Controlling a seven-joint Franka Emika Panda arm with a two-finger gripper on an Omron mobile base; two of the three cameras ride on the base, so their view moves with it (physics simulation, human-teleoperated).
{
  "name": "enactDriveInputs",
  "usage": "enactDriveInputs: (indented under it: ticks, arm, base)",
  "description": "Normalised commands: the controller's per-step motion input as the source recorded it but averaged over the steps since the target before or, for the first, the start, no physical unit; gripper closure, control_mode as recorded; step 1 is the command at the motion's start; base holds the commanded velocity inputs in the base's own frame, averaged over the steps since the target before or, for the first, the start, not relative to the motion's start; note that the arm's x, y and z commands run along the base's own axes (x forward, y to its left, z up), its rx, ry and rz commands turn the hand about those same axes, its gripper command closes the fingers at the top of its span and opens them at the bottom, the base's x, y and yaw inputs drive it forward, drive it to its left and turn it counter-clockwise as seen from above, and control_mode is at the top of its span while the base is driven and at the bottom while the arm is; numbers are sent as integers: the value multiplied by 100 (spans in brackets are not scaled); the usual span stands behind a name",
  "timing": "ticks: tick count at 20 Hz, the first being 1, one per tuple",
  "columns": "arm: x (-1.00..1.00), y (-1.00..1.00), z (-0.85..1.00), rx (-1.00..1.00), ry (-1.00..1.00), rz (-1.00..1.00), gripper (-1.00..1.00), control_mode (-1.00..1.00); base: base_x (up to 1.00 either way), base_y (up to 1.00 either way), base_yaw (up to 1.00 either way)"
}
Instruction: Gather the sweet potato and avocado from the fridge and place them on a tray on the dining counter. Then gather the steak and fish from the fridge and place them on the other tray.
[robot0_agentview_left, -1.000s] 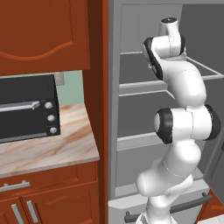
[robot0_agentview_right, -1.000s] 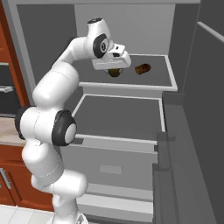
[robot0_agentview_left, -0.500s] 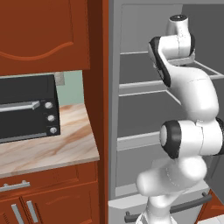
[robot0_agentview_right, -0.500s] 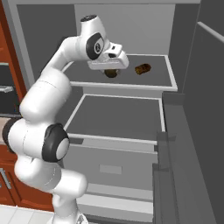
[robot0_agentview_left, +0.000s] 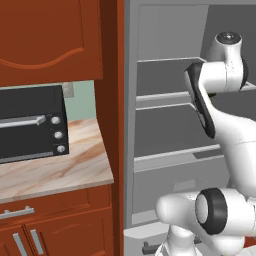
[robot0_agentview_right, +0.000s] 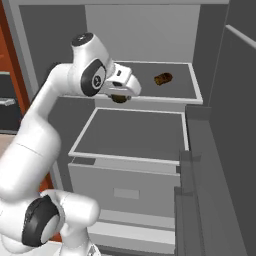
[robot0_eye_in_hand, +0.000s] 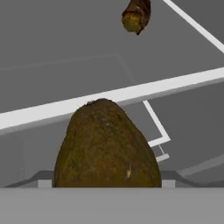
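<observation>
Fingers (robot0_agentview_right: 118, 96) set wide, gripping avocado (robot0_eye_in_hand: 107, 146) btwn them. Tips themselves show at either side of it in hand view. Avocado brown, rough-skinned, hanging just under white hand, level w/ front lip of upper shelf (robot0_agentview_right: 197, 92), not resting on it. Just below fingers: flat grey lid of drawer (robot0_agentview_right: 135, 132), pale rim round it, well clear of avocado. Beyond fingers, further back on same upper shelf & off to right: sweet potato (robot0_agentview_right: 162, 79), small reddish-brown lump lying on its side, apart from avocado, near shelf's right edge. All inside open fridge (robot0_agentview_right: 150, 30), grey walls round fingers on every side. Far off to left of fingers, outside fridge: red-brown cabinet side (robot0_agentview_left: 111, 100), then marbled tabletop (robot0_agentview_left: 60, 170) carrying black toaster oven (robot0_agentview_left: 30, 122).
</observation>
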Motion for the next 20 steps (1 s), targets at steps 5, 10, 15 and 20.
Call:
enactDriveInputs:
  ticks: [5,10,15,20]
  arm:
    - [-100,8,14,2,-3,-1,100,-100]
    - [-100,32,0,0,-5,0,100,-100]
    - [-96,54,-11,0,-7,3,100,-100]
    - [-43,48,-14,-1,-1,7,100,-100]
  base:
    - [0,0,0]
    - [0,0,0]
    - [0,0,0]
    - [0,0,0]
